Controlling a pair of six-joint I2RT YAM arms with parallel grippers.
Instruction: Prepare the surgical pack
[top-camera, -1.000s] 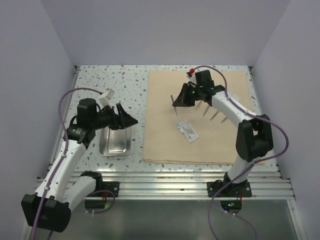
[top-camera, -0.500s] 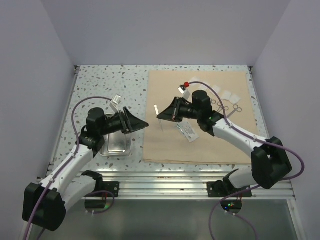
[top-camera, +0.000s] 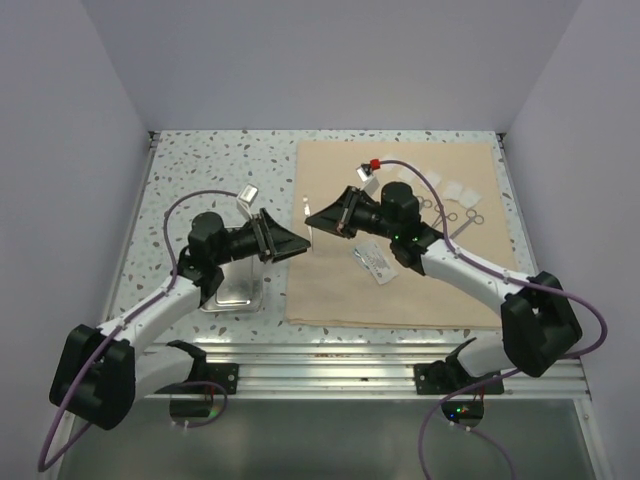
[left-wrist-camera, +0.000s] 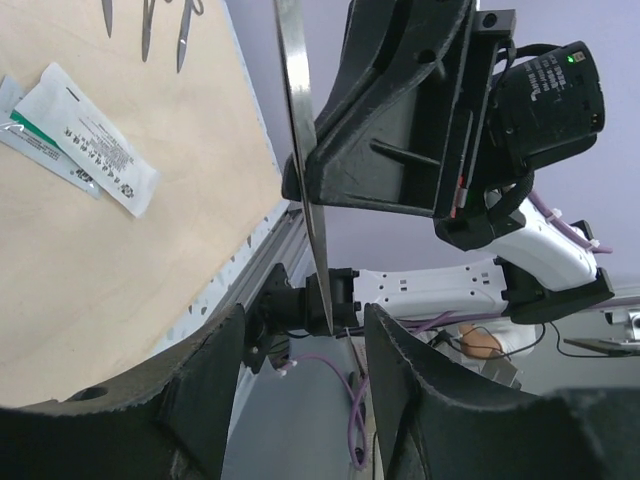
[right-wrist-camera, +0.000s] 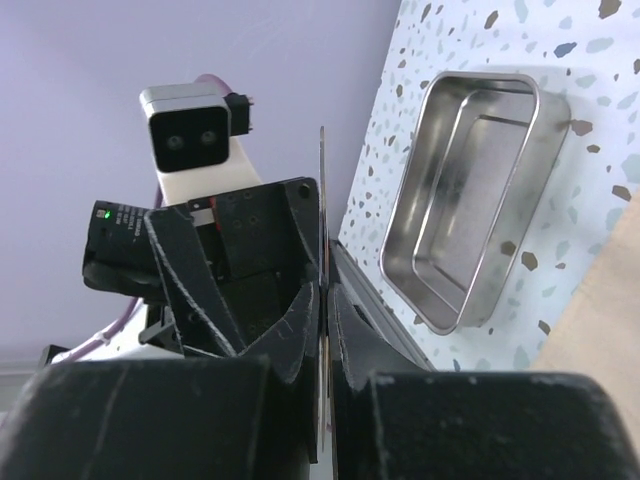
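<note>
1. In the overhead view the two grippers faced each other tip to tip just left of the frame's centre. They were above the left edge of the big beige cloth (top-camera: 330, 290), which lay flat over the right half of the speckled table (top-camera: 200, 170).
2. The right gripper (top-camera: 311, 217) was clamped tight on the thin metal forceps (top-camera: 307, 206), holding them in the air above the cloth's edge. In the left wrist view they showed as a narrow steel strip running from the top edge down to the middle of the frame.
3. The left gripper (top-camera: 296, 244) had its jaws parted. In its own wrist view its fingers (left-wrist-camera: 205, 390) stood on either side of the strip's lower end, with a gap on both sides and no contact.
4. The steel tray (top-camera: 238, 296) sat on the bare table at lower left of centre, just left of the cloth and partly under the left arm (top-camera: 160, 305).
5. Two small overlapping packets (top-camera: 375, 262) lay on the cloth near the frame's centre, just beside the right arm (top-camera: 470, 268).
6. The scissors (top-camera: 462, 217) lay on the cloth right of centre, their ring handles showing past the right arm.
7. The white gauze squares (top-camera: 460, 192) lay just above the scissors, near the cloth's upper right corner.
</note>
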